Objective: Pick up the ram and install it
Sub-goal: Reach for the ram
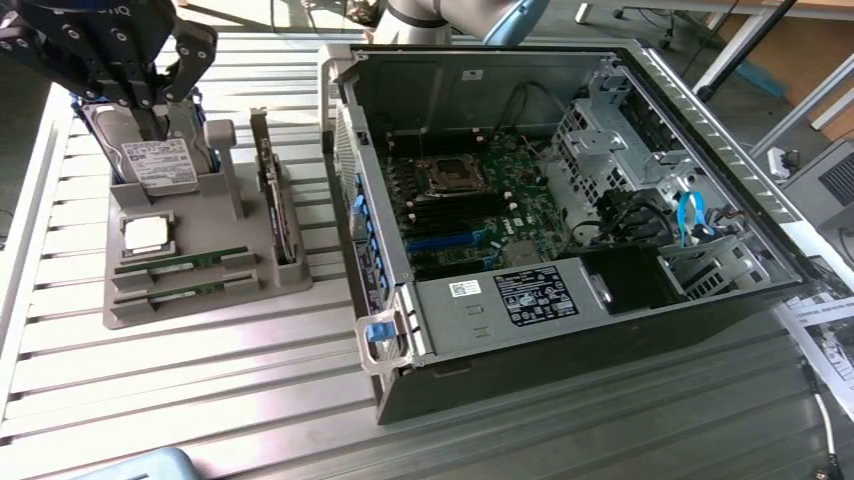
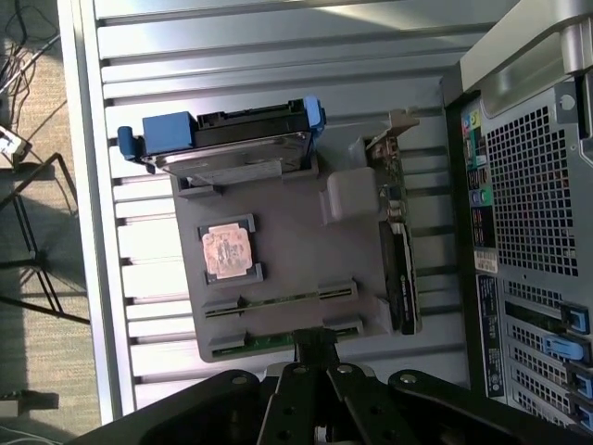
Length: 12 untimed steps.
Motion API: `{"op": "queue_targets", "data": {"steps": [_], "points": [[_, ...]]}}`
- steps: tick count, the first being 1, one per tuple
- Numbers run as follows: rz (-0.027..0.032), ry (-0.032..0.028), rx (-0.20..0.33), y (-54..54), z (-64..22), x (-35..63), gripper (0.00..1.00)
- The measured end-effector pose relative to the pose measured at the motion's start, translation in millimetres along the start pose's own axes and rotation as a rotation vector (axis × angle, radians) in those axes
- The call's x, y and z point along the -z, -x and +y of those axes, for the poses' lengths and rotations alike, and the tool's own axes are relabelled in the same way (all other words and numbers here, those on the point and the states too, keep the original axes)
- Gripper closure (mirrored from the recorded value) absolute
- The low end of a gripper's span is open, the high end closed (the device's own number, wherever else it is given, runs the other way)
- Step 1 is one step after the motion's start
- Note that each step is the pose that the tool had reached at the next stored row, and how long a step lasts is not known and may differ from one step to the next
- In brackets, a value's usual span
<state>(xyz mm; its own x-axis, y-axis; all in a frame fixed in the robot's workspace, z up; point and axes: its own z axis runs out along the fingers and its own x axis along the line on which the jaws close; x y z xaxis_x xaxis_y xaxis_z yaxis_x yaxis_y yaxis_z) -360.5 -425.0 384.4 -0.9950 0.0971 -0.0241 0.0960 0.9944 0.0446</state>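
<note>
The gray tray (image 1: 187,312) gives every part its own cradle, so each can be reached from above. At one end of the tray the drive (image 1: 156,165) stands on edge. The CPU (image 1: 147,232) lies flat just past it, and the card (image 1: 274,195) stands in a slot along the tray's side nearest the case (image 1: 747,250).

At the tray's end away from the drive, the ram (image 1: 180,290) sits on its long edge between slotted posts, right at the tray's rim. A second stick (image 1: 180,261) sits just beside it, between it and the CPU. Standing on edge (thin side up) leaves each stick's two flat faces free for a pinch.

The case lies beside the tray with its open side up, so the board (image 1: 461,195) and its slots face upward.

The claw (image 1: 150,118) hangs above the tray, well clear of the parts. Its fingers are pressed together and pinch nothing. In the wrist view the claw (image 2: 318,341) has its tips in line with the ram (image 2: 250,345) at the tray's rim, while the second stick (image 2: 278,304) lies clear of them. Both sticks rest in their posts, so by my reading the pick-up is not yet made
</note>
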Motion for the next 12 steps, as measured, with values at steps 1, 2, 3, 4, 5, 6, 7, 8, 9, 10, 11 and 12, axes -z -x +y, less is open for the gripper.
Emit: {"op": "queue_targets", "data": {"steps": [1,2,3,4,5,6,7,8,9,10,11,12], "points": [[0.0000,0.0000,0.000,0.0,-0.3,0.0,0.89],[0.0001,0.0000,0.000,0.0,-0.6,0.0,0.89],[0.0001,-0.0001,0.000,0.1,-1.3,0.1,0.89],[0.0000,0.0000,0.000,0.2,-1.8,0.1,0.89],[0.0001,0.0000,0.000,0.2,-2.4,0.1,0.89],[0.0000,0.0000,0.000,0.3,-2.8,0.1,0.89],[0.0000,0.0000,0.000,0.3,-3.1,0.1,0.89],[0.0000,0.0000,0.000,0.3,-3.5,0.1,0.89],[0.0000,0.0000,0.000,0.4,-3.8,0.2,0.89],[0.0000,0.0000,0.000,0.4,-4.3,0.2,0.89],[0.0001,-0.0001,0.000,0.4,-4.6,0.2,0.89],[0.0000,0.0000,0.000,0.5,-5.0,0.2,0.89]]}}
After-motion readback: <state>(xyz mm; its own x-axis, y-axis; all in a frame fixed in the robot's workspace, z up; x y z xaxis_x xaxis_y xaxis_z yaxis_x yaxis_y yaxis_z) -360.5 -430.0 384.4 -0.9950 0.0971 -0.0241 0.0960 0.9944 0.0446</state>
